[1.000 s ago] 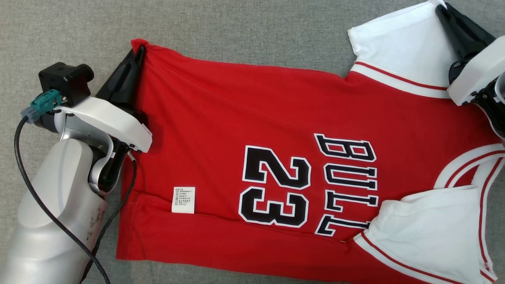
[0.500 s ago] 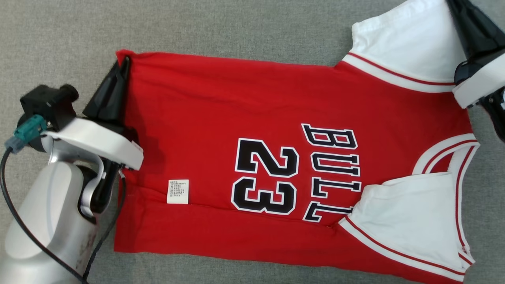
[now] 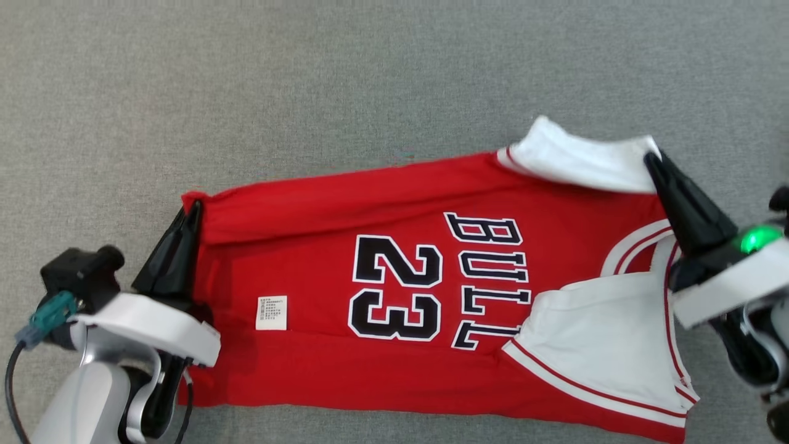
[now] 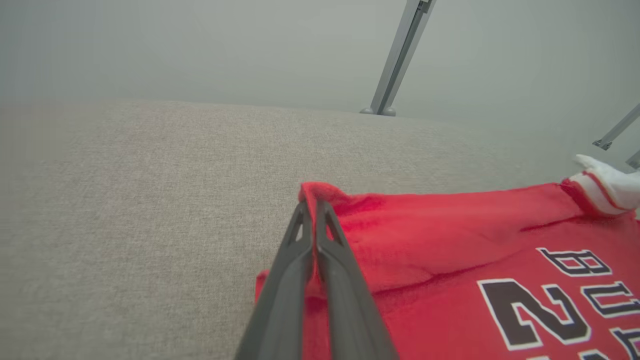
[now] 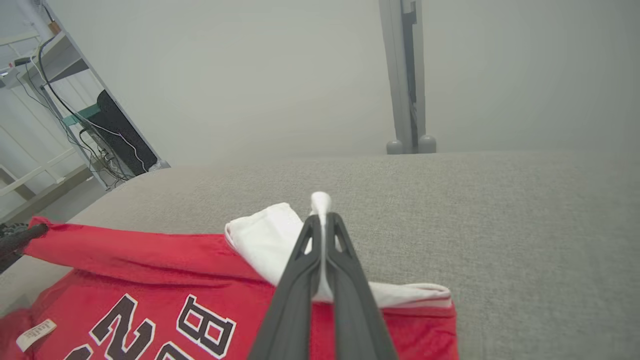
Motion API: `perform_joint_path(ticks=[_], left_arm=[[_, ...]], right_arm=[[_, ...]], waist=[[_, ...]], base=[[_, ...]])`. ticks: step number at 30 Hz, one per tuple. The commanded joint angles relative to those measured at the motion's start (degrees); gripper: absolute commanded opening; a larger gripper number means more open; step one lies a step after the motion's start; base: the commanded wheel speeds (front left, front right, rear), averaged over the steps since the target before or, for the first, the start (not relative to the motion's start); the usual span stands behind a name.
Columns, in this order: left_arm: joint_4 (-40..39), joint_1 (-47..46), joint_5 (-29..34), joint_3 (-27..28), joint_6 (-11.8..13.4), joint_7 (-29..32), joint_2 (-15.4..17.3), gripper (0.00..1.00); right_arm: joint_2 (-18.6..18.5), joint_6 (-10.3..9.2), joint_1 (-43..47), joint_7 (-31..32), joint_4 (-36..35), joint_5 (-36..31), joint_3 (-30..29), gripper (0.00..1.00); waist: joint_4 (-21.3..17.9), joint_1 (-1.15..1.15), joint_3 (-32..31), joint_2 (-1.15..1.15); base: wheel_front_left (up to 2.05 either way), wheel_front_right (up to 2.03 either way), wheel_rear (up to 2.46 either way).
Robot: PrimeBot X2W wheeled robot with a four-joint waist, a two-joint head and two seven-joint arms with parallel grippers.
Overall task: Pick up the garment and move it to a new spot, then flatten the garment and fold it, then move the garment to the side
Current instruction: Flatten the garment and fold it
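The garment [image 3: 308, 259] is a red jersey with black "23" lettering and white sleeves, lying lengthwise across the grey cloth surface [image 3: 308, 80]. My left gripper [image 3: 194, 206] is shut on the far corner of the red hem [image 4: 320, 192], held slightly above the surface. My right gripper [image 3: 650, 159] is shut on the far white sleeve [image 5: 270, 235]. Between the two grips the far long edge is lifted and rolled over onto the body. The near white sleeve [image 3: 592, 333] lies folded over the chest. A white care label [image 3: 271, 312] shows near the hem.
Grey cloth stretches wide beyond the jersey's far side. Metal posts [image 4: 395, 60] [image 5: 405, 75] stand past the far edge of the surface. A shelf with cables [image 5: 75, 115] stands off to one side in the right wrist view.
Both grippers have drawn the jersey's far edge toward me, so the far strip now folds over the body. The near edge and the label have stayed about where they were.
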Motion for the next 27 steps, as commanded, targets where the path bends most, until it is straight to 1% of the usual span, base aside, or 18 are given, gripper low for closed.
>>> perform_joint_path(ticks=[1, 5, 11, 12, 18, 23, 24, 25, 26, 27], left_arm=[[-1.18, 2.2, -0.63, 0.73, 0.82, 0.2, 0.7, 0.0], [-2.99, 5.55, -1.72, 1.53, 1.93, 0.7, 1.02, 0.0], [-3.95, 8.63, -2.21, 2.28, 2.97, 0.33, 1.53, 0.0], [-3.95, 8.63, -2.21, 2.28, 2.97, 0.33, 1.53, 0.0], [-2.68, 10.12, -2.29, 2.33, 2.7, -0.68, 1.83, 0.0], [-0.46, 10.64, -3.29, 2.31, 2.27, -1.39, 0.9, 0.0], [-0.06, 10.84, -3.49, 2.25, 2.22, -1.51, 0.72, 0.1], [0.39, 10.98, -3.68, 2.27, 2.29, -1.63, 0.63, 0.5], [0.85, 11.1, -3.77, 2.22, 2.3, -1.92, 0.57, 1.0], [1.25, 11.16, -3.82, 2.14, 2.32, -2.15, 0.3, 1.0]], right_arm=[[0.81, 0.0, 4.68, -0.3, -2.27, -0.34, -2.06, 0.0], [2.99, -0.01, 13.68, 0.63, -6.95, -1.19, -5.9, 0.0], [7.96, 0.0, 23.93, 3.26, -13.29, -3.92, -10.64, 0.0], [7.96, 0.0, 23.93, 3.26, -13.29, -3.92, -10.64, 0.0], [12.04, 0.0, 30.36, 6.66, -17.76, -6.61, -14.43, 0.0], [14.57, 0.0, 33.91, 9.24, -18.21, -8.97, -15.78, 0.0], [15.22, 0.0, 34.37, 9.81, -18.04, -9.14, -15.76, 0.03], [15.43, 0.0, 34.89, 10.32, -17.88, -9.77, -15.73, 0.3], [15.74, 0.0, 35.27, 10.67, -17.73, -10.2, -15.81, 0.55], [16.12, 0.0, 35.65, 11.16, -17.56, -10.66, -15.78, 1.0]], waist=[[-0.5, 0.0, -1.29, 0.0], [-0.79, 0.0, -2.57, 0.0], [-1.6, 0.0, -3.71, 0.0], [-1.6, 0.0, -3.71, 0.0], [-2.22, 0.0, -4.07, 0.0], [-2.35, 0.0, -4.32, 0.0], [-2.37, 0.0, -4.4, 0.0], [-2.38, 0.0, -4.51, 0.0], [-2.41, 0.0, -4.59, 0.0], [-2.43, 0.0, -4.7, 0.0]], base=[[0.0, 0.0, 0.0], [0.0, 0.0, 0.0], [0.0, 0.0, 0.0], [0.0, 0.0, 0.0], [0.0, 0.0, 0.0], [0.0, 0.0, 0.0], [0.0, 0.0, 0.0], [0.0, 0.0, 0.0], [0.0, 0.0, 0.0], [0.0, 0.0, 0.0]])
